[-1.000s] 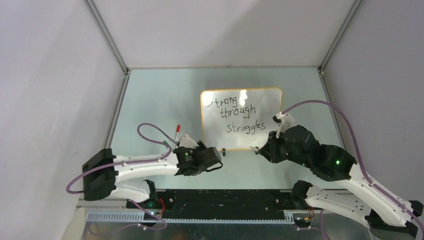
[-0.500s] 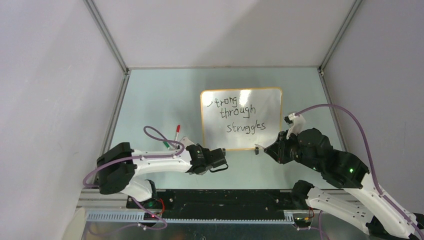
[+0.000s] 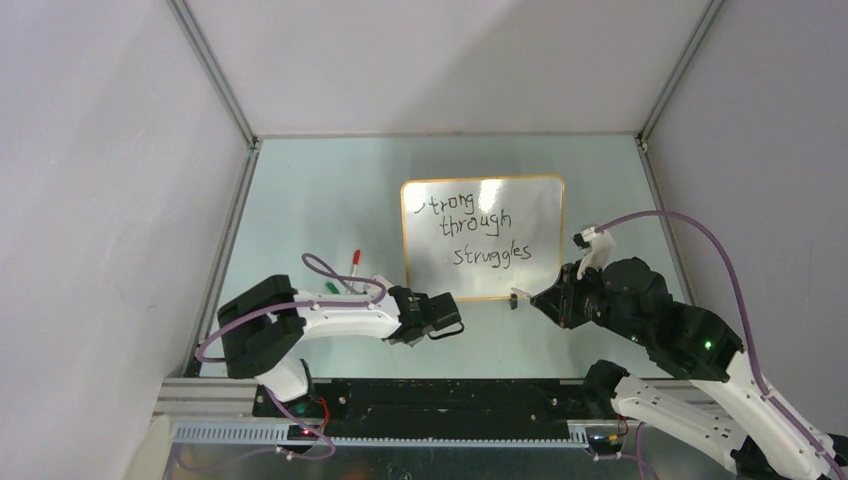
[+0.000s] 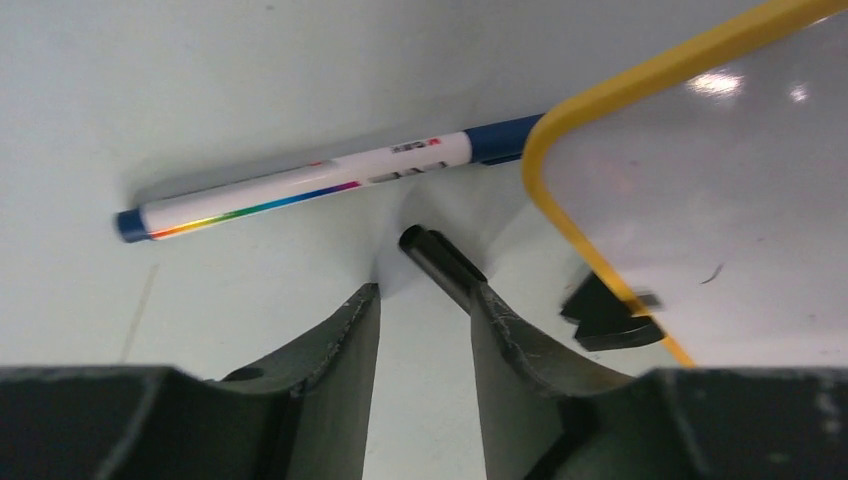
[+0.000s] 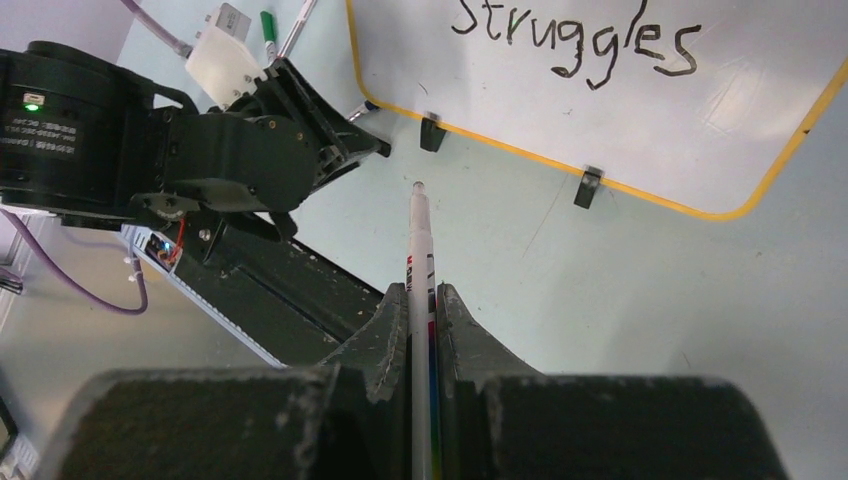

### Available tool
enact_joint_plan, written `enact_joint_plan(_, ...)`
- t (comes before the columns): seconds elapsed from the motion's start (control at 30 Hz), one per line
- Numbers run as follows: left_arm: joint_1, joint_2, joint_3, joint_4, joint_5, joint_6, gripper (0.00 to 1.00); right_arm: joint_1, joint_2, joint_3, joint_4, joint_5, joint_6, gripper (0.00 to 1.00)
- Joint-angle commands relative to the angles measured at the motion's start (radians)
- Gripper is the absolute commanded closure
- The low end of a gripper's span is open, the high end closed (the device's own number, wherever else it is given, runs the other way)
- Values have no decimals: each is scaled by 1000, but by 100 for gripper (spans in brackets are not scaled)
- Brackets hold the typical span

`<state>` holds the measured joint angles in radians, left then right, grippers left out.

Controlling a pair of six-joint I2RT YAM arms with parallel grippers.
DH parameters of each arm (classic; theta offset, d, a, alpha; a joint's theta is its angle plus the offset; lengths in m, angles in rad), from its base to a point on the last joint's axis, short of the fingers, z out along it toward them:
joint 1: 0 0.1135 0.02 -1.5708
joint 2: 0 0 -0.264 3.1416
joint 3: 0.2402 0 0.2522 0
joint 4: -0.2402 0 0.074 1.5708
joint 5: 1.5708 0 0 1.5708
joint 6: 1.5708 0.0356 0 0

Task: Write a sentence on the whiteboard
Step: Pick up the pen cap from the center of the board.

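Lowered at the whiteboard's (image 3: 540, 215) lower-left corner, the left pincer (image 4: 425, 290) gapes just short of a black cap (image 4: 440, 262) while the right pincer (image 5: 420, 290) clamps the marker (image 5: 418, 240) clear of the mid-frame board, so the sentence (image 3: 475, 222) looks finished, capping likely next.
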<state>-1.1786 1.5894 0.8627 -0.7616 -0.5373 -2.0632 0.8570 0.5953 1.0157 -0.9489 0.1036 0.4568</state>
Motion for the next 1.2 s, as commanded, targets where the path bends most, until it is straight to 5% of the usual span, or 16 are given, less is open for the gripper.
enact_joint_plan(0.0, 18, 62, 31, 47, 24, -56, 61, -9, -18, 4, 16, -13, -14, 100)
enact_joint_plan(0.2, 19, 72, 1, 9, 7, -53, 84, -14, -26, 4, 14, -18, -9, 100)
enact_joint_plan(0.6, 6, -50, -94, -107, -32, -57, 89, -16, 15, 4, 46, -51, -3, 100)
enact_joint_plan(0.87, 2, -103, -47, -106, -25, 12, 49, -17, 25, 0, 63, -53, -8, 100)
enact_joint_plan(1.17, 1, -140, 11, -93, -38, 30, 43, -24, 11, -1, 56, -52, -13, 100)
